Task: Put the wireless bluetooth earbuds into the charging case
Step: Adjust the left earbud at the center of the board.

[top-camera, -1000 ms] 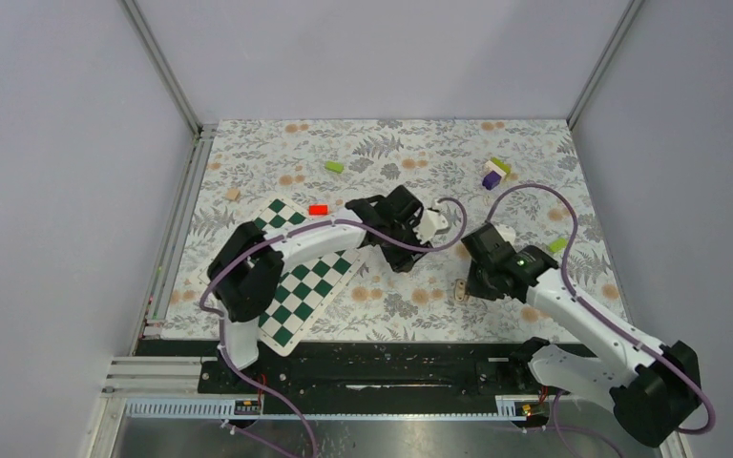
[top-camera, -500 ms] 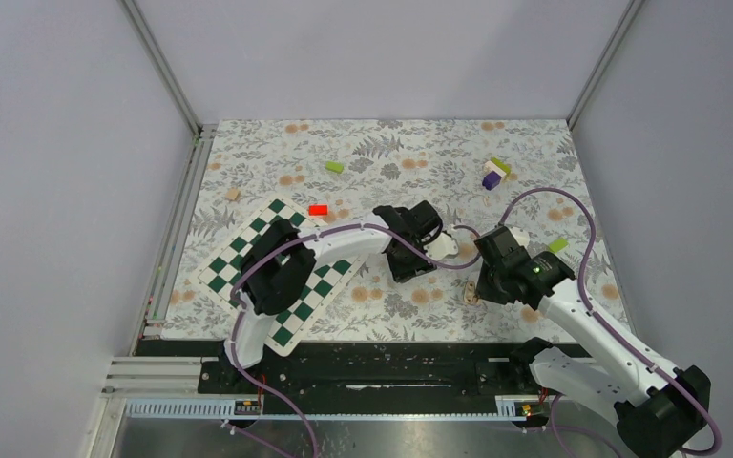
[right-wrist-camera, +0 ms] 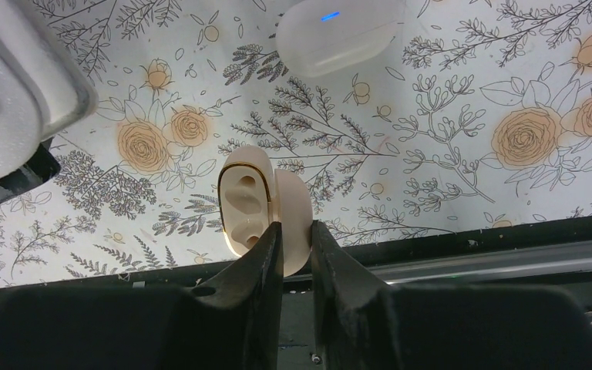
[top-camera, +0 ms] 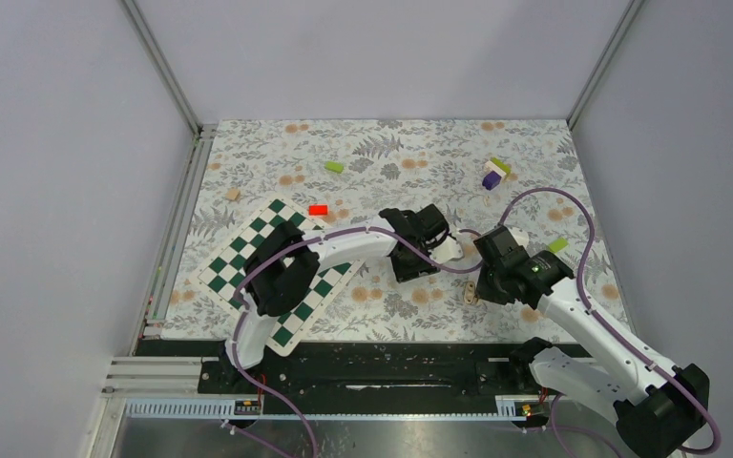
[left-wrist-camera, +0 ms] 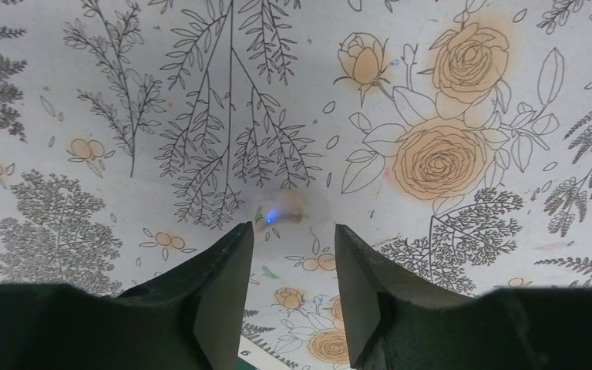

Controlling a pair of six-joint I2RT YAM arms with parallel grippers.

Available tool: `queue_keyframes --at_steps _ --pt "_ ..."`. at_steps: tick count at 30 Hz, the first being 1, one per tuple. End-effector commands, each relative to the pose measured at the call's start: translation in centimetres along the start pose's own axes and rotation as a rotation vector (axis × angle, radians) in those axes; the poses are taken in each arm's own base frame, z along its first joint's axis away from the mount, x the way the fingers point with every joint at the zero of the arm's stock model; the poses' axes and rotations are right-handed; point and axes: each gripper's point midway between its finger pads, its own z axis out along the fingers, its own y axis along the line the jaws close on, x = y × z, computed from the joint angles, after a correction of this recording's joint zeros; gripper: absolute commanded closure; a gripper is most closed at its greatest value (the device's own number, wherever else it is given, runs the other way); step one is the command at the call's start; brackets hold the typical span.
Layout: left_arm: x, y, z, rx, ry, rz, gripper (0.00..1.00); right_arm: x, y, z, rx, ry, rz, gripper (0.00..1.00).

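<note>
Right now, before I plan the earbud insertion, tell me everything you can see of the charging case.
The charging case is a small, rounded clamshell of smooth cream-tan plastic, hinged open. The half facing the right wrist camera shows two moulded hollows, both seemingly empty. It stands on edge over the floral table cover, its lower rim pinched by the shut right gripper. It does not touch the cover.

Blurred beyond telling, just past the left fingers [left-wrist-camera: 222,266] — a pale blob [left-wrist-camera: 279,210] with a blue glow. Cut off by the right wrist view's top edge: white rounded shell [right-wrist-camera: 339,31]. Hidden behind the right fingers [right-wrist-camera: 260,266] — the charging case [right-wrist-camera: 247,196] bottom.
</note>
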Motion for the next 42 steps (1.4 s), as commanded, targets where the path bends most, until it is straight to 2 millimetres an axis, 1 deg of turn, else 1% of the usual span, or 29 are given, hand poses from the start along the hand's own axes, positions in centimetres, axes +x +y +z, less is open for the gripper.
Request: queue_keyframes --at_steps 1,8,16,22,26,27,30,34,35,38,40,42 --pt "-2.1 1.3 -1.0 -0.065 -0.04 0.044 0.56 -0.4 0.5 -0.4 -0.019 -0.003 0.004 1.0" --pt "-2.4 1.2 -0.2 -0.055 -0.033 0.071 0.54 -0.5 0.8 -0.4 -0.029 0.003 -0.002 1.0" --pt "-1.5 0.9 1.3 -0.032 0.01 0.077 0.55 -0.6 0.9 -0.5 -0.033 0.0 -0.001 1.0" --pt "-1.5 0.9 1.3 -0.031 0.008 0.076 0.58 -0.6 0.8 -0.5 -0.031 -0.002 -0.002 1.0" --pt "-1.5 0.7 1.4 -0.022 0.007 0.075 0.75 -0.6 0.8 -0.4 -0.025 0.001 -0.003 1.0" --pt "-1.5 0.6 1.5 -0.019 0.01 0.075 0.77 -0.6 0.8 -0.4 -0.026 0.002 -0.004 1.0" --pt "-1.4 0.6 1.5 -0.017 0.009 0.072 0.78 -0.6 0.8 -0.4 -0.024 0.003 -0.005 1.0" --pt "-1.7 0.5 1.2 -0.014 0.003 0.066 0.9 -0.6 0.8 -0.4 -0.026 0.001 -0.007 1.0" --pt "-2.0 0.5 0.8 -0.013 -0.005 0.06 0.94 -0.6 0.8 -0.4 -0.027 0.002 -0.008 1.0" --pt "-2.9 0.6 -0.5 -0.005 -0.043 0.038 0.96 -0.6 0.9 -0.4 -0.034 0.002 -0.006 1.0" --pt "-3.6 0.8 -1.7 0.004 -0.081 0.012 1.0 -0.6 0.9 -0.4 -0.035 0.0 -0.006 1.0" --pt "-4.0 0.9 -2.7 0.02 -0.116 -0.014 1.0 -0.7 0.9 -0.4 -0.036 -0.004 -0.005 1.0"
